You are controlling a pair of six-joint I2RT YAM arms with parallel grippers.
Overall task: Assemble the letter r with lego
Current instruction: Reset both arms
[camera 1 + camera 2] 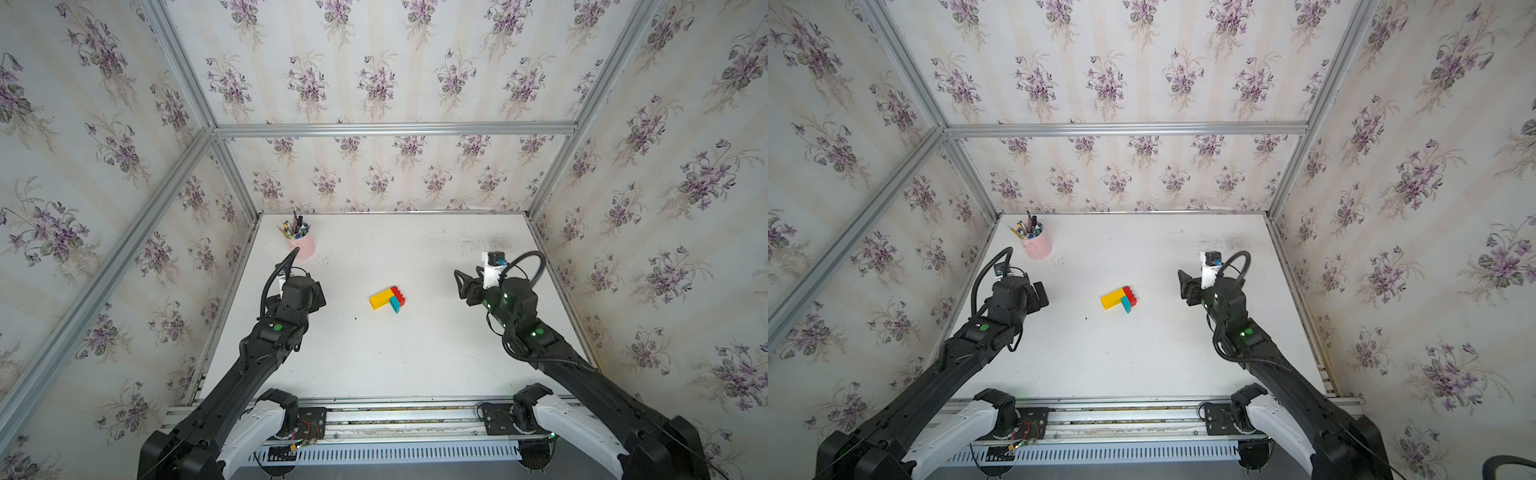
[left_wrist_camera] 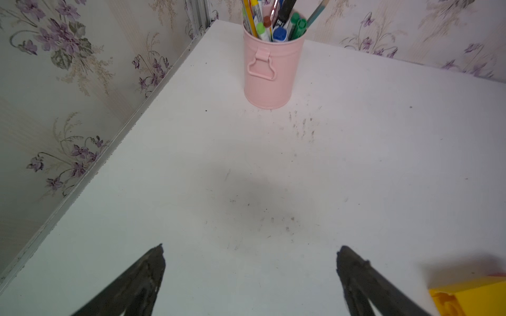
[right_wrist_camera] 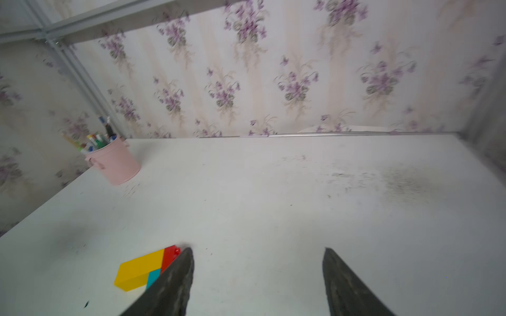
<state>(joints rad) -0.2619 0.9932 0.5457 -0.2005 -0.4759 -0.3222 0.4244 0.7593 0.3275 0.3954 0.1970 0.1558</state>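
White table (image 1: 374, 365) carries the letter r (image 1: 386, 298), assembled and lying flat at mid-table. Flanking it, left gripper (image 2: 251, 247) and right gripper (image 3: 258, 249) stand spread wide, empty, clear of it. Pink pen cup (image 1: 305, 245) occupies the far left corner.

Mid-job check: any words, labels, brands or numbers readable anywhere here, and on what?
None can be read.
White plate on the right wrist: dark marks, too small to read.
Pens in the pink cup: any print too blurred.
Lego bricks: no print visible.
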